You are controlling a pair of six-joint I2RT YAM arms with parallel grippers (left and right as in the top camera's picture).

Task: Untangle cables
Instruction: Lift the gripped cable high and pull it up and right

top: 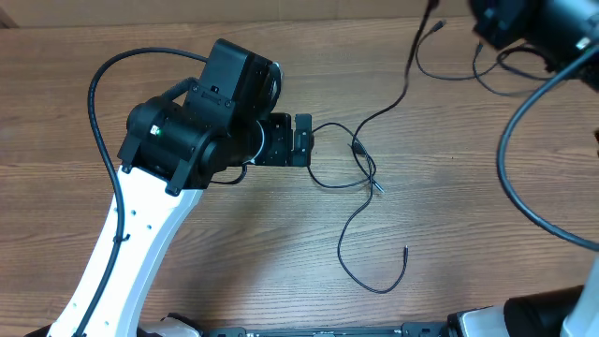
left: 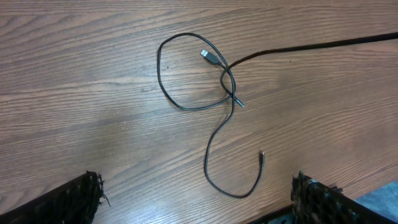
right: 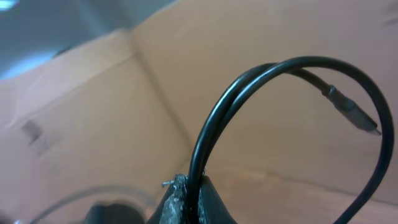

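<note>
- Two cables (left: 214, 146) at least, thin and black, on the table (top: 234, 253). Nearest the base is a free tail tip (top: 405, 250), lying flat with nothing touching it.
- Next up is the tangle. A loop (left: 166, 84) closes at a crossing (left: 232, 93), with a USB-type plug (left: 211, 58) lying inside the loop.
- Left gripper (top: 303, 140) is high above the loop, fingers (left: 81, 199) spread wide and empty.
- Handling, my read: light, limp, slick jacket. It won't hold its shape, and a tug drags the whole run.
- Grip the jacket just behind a plug or beside the crossing, not on the plug tip. Pin one strand and draw the other out through the loop.
- Farther out, a strand (left: 311, 46) leaves the crossing and rises off the table toward the right arm.
- Right gripper (right: 186, 191) is pinched tight on a doubled bend of cable, a plug end (right: 351, 115) hanging free past it.
- Farthest, more cord (top: 487, 70) lies by the back edge; can't tell how it's tangled.
- Containers: none in view.
</note>
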